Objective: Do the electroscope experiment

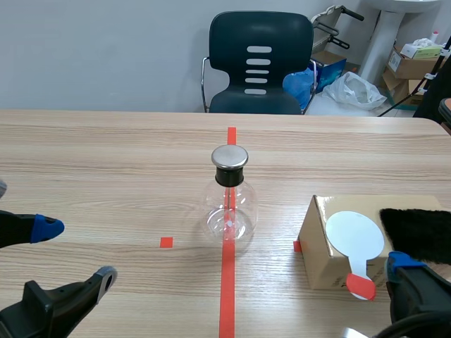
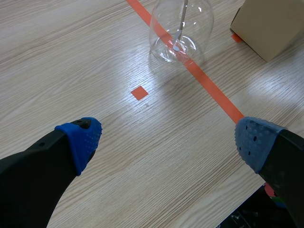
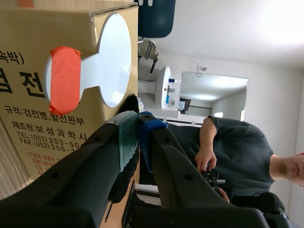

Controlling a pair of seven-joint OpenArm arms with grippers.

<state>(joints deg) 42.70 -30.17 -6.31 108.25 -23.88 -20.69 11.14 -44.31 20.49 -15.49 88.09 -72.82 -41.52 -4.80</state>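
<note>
The electroscope, a clear glass flask (image 1: 229, 201) with a metal cap (image 1: 230, 158), stands on the red centre tape. My left gripper (image 1: 77, 252) hovers open near the table's front left; in its wrist view the flask (image 2: 181, 33) is ahead of the left gripper (image 2: 168, 137). A cardboard box (image 1: 318, 243) to the right carries a white round paddle (image 1: 354, 236) with a red-taped handle (image 1: 361, 285) and a black fur cloth (image 1: 419, 231). My right gripper (image 1: 402, 266) is at the box's front right corner, shut on nothing, its pads (image 3: 128, 137) next to the paddle (image 3: 116, 57) and the fur (image 3: 127, 102).
A dark chair (image 1: 261, 63) stands behind the table's far edge, with boxes and bags (image 1: 356, 88) on the floor at the back right. A person (image 3: 237, 152) holding a controller shows in the right wrist view beyond the box (image 3: 28, 118).
</note>
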